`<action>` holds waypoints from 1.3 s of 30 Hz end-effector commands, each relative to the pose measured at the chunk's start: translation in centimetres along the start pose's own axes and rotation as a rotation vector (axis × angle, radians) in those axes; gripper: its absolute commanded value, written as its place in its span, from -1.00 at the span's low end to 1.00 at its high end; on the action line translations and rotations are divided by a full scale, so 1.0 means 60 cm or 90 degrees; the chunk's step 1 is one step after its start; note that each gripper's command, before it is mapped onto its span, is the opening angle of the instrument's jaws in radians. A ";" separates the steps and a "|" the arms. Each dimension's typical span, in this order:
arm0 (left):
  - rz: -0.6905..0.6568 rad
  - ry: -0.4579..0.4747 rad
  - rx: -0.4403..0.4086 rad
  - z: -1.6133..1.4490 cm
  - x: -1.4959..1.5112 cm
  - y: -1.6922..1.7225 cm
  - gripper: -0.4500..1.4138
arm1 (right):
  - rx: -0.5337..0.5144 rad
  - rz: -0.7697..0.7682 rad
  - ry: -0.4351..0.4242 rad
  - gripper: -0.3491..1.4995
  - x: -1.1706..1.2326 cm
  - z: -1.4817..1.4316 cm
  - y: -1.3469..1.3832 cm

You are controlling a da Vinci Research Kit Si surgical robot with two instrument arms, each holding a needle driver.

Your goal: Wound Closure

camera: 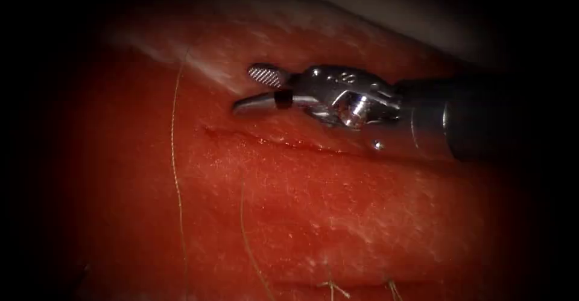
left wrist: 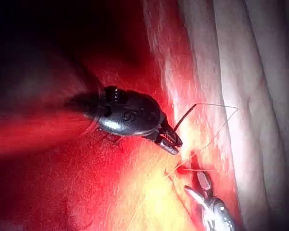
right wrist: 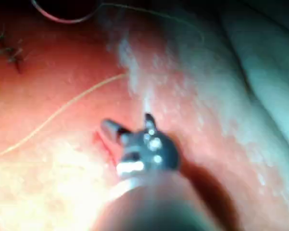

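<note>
Right claw (camera: 250, 88) gapes empty above the cut (camera: 271, 139) — left claw (left wrist: 170, 143) grips the needle (left wrist: 184, 117).

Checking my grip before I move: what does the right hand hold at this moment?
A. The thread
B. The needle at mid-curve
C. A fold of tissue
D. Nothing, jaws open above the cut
D: the right hand has its jaws spread with nothing between them, just above the cut in the tissue; the thread lies loose off to the left.
</note>
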 end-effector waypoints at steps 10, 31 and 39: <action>-0.001 0.000 -0.001 0.0010 -0.0012 0.0001 -0.89 | 0.023 0.017 0.041 -1.00 0.0008 0.0052 0.0015; -0.001 -0.006 -0.002 0.0015 -0.0020 0.0003 -0.89 | -0.020 -0.055 0.105 -1.00 0.0097 -0.0007 -0.0030; -0.001 -0.014 -0.002 0.0018 -0.0030 -0.0002 -0.89 | -0.020 -0.051 0.123 -1.00 0.0115 -0.0024 -0.0034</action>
